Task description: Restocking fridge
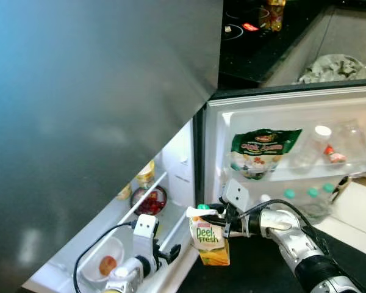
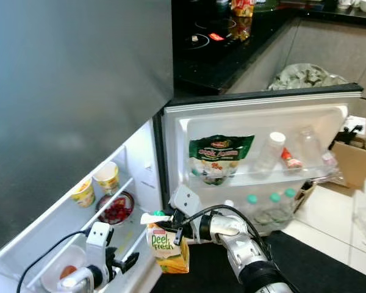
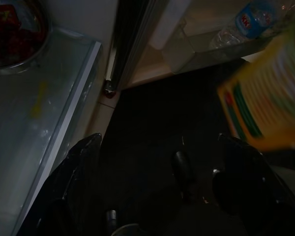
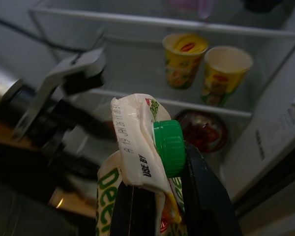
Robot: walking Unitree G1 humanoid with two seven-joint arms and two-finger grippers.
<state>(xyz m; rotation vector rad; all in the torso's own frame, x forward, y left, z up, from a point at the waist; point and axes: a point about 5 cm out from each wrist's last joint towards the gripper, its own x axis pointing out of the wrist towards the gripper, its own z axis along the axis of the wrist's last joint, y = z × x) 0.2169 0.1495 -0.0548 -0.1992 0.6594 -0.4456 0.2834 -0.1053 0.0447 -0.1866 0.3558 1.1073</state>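
Kitchen around me: a dark counter with a hob sits in the upper right of the head view, and the fridge (image 1: 97, 91) fills the left side with its grey front, its door (image 2: 262, 122) swung open toward me. I see the door shelf holding a green snack bag (image 1: 263, 152), a couple of clear bottles (image 1: 314, 146) and, lower down, bottles with teal caps (image 1: 308, 194).

My right gripper (image 1: 215, 221) is at the lower centre of the frame, just in front of the open compartment, and its fingers are closed on the top of the juice carton (image 1: 210, 243). From the right wrist camera I can see the carton's folded top and green cap (image 4: 168, 147) pinched between the black fingers (image 4: 206, 191), the carton hanging below.

My left gripper (image 1: 171, 251) is low at the bottom left, next to the glass shelf (image 1: 125, 235), its fingers spread apart with nothing between them.

Inside, I see two yellow cups (image 2: 97, 183) on the upper shelf, a bowl of red fruit (image 2: 114, 209) below them, and a white bowl (image 1: 107, 264) with an orange item at the lower left.
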